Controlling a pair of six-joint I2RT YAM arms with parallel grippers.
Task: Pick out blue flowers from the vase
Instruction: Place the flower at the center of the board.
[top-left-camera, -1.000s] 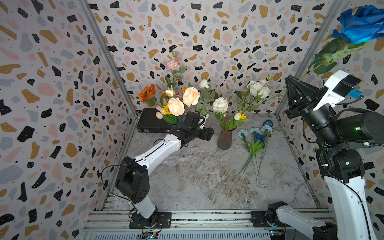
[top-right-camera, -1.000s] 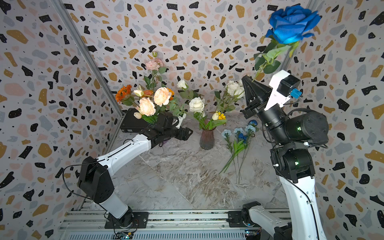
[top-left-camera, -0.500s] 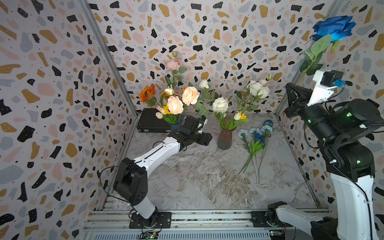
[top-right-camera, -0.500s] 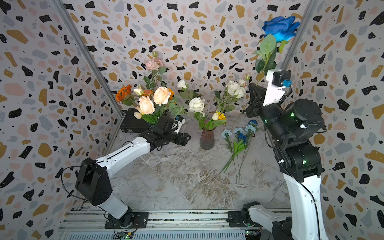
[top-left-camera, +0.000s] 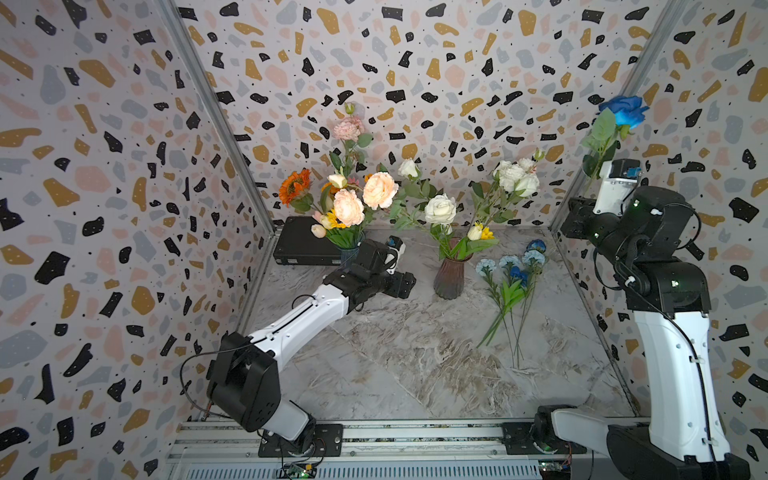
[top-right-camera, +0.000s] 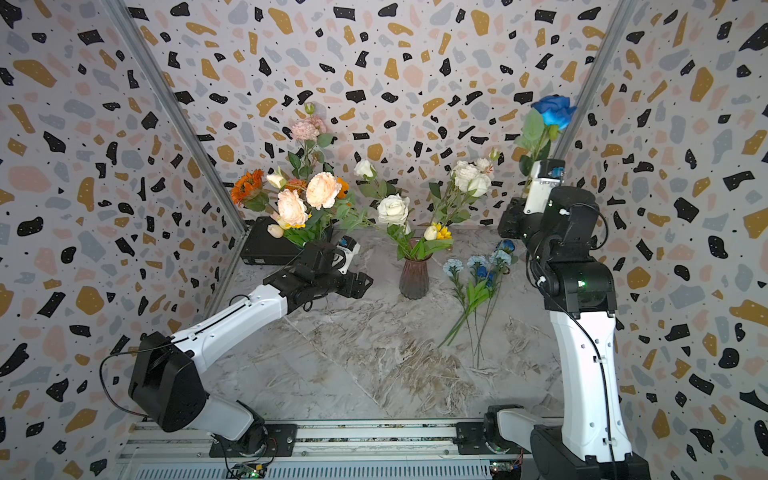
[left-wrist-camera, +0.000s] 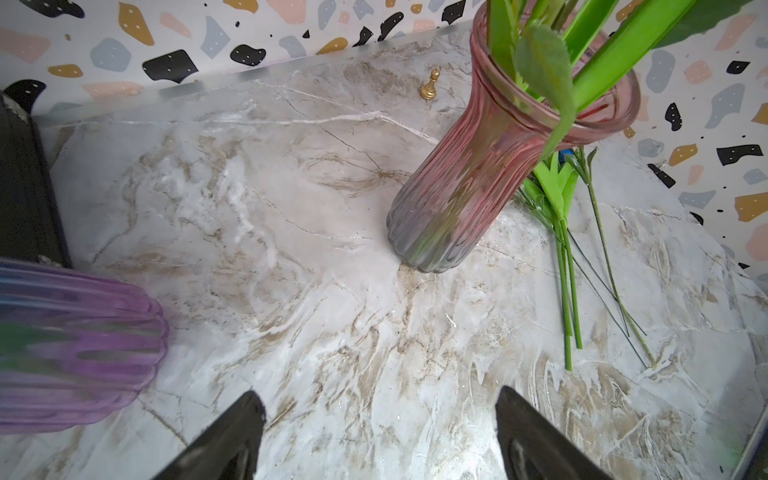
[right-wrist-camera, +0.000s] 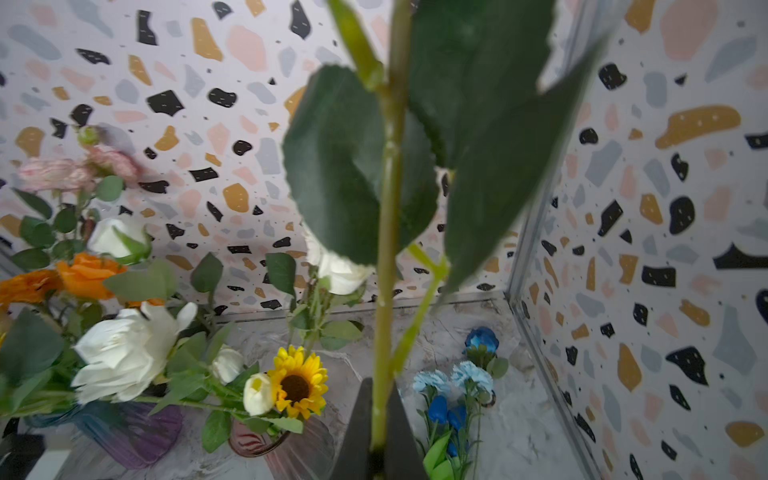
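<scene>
Right gripper (right-wrist-camera: 379, 415): blue rose (top-left-camera: 623, 110) clamped by its stem, which I have swung back from the camera toward the rear corner; one more for the blue flowers (top-left-camera: 511, 270) lying on the table (top-left-camera: 415, 353). Left gripper (left-wrist-camera: 376, 399): wide open, empty, shifted slightly toward the front of the table. Gold pawn (left-wrist-camera: 430, 85) behind it: left wrist view only.
</scene>
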